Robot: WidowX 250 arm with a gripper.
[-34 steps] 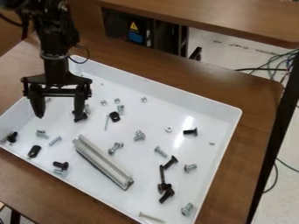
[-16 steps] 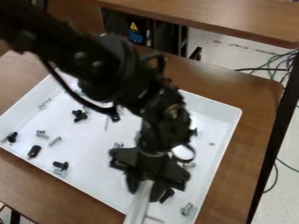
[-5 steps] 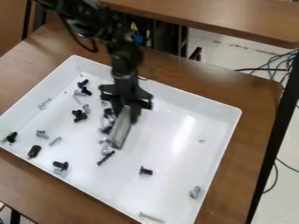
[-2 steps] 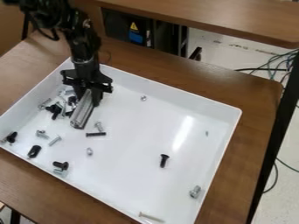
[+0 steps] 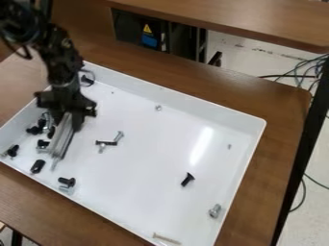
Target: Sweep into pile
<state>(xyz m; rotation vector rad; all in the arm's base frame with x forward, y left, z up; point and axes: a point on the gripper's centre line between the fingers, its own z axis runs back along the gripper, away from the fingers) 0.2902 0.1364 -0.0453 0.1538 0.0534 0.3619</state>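
A black robot arm leans over a shallow white tray (image 5: 138,180) on a wooden desk (image 5: 283,144), its gripper (image 5: 69,120) at the left side of the view, the two fingers closed on the upper end of a silver metal bar (image 5: 61,139) that slants down into the tray. Loose hardware is bunched close along the left flank of the bar, among it a black bolt (image 5: 33,130) and, lower down, another dark fastener (image 5: 43,143); where one piece ends and the next begins is hard to tell. Nearer the tray's lower-left wall lie a black screw (image 5: 13,151), a black oblong piece (image 5: 38,166) and a short black bolt (image 5: 67,181) with a silver fastener (image 5: 66,190) just beside it. To the right of the bar, a dark screw (image 5: 103,142) lies crosswise by a silver bolt (image 5: 119,136). Well apart from the cluster are a small nut (image 5: 158,108) near the far wall, a black countersunk screw (image 5: 187,179), a stout silver bolt (image 5: 214,210) by the right wall and a long pale screw (image 5: 166,238) at the near edge. Beyond stands a second wooden table (image 5: 244,21), with cables (image 5: 308,72) on the floor at right.
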